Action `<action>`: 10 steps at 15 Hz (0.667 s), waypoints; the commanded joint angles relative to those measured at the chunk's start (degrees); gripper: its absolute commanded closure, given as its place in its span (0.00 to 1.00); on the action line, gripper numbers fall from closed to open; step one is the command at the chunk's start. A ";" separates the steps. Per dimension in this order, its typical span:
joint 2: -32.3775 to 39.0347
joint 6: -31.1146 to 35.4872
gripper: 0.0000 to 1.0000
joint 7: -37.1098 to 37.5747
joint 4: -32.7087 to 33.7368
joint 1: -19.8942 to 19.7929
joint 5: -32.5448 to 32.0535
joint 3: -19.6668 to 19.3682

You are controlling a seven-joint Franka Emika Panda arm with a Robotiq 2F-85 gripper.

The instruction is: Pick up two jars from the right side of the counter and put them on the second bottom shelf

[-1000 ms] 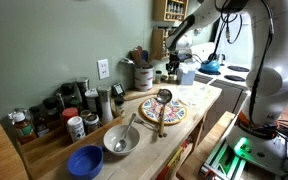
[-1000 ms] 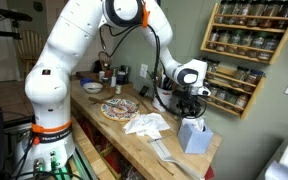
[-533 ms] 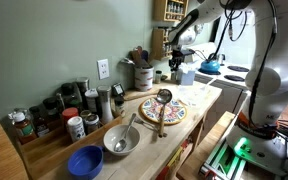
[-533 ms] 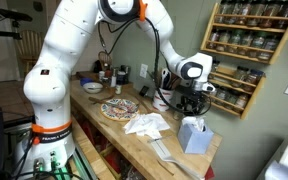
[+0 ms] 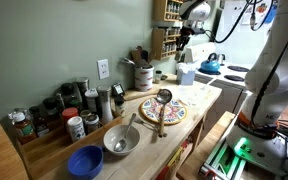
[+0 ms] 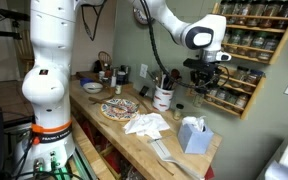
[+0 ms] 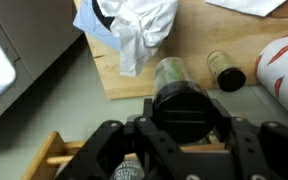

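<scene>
My gripper (image 7: pixel 189 112) is shut on a small glass jar (image 7: pixel 171 73) with a black lid. It holds the jar in the air above the light-wood counter (image 7: pixel 199 35), and the jar can be made out just below the gripper in the second exterior view. In both exterior views the gripper (image 6: pixel 206 78) (image 5: pixel 187 35) hangs right in front of the brown wooden spice rack (image 6: pixel 246 55) (image 5: pixel 167 30), level with its lower shelves. A second small dark-lidded jar (image 7: pixel 224 72) stands on the counter below. Part of the rack with a jar on it (image 7: pixel 54 160) shows at the bottom left of the wrist view.
A white utensil crock (image 6: pixel 164 98) stands by the wall under the arm. A crumpled white cloth (image 6: pixel 149 123), a tissue box (image 6: pixel 192 133) and a patterned plate (image 5: pixel 164 110) with a ladle lie on the counter (image 5: pixel 199 100). Bowls (image 5: pixel 121 140) and many jars (image 5: pixel 54 110) stand farther along. A blue kettle (image 5: pixel 211 65) sits on the stove.
The arm has risen from just above the counter by the crock up to the rack's lower shelves, carrying the jar.
</scene>
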 commanded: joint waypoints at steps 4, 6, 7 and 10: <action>-8.18 -0.69 0.69 -6.75 -1.38 1.20 4.89 -3.28; -9.97 -0.90 0.69 -7.63 -1.24 1.64 4.99 -4.06; -10.96 -0.51 0.69 -7.80 -1.21 1.84 4.86 -4.41; -13.41 0.97 0.69 -9.33 -0.99 2.74 5.46 -5.45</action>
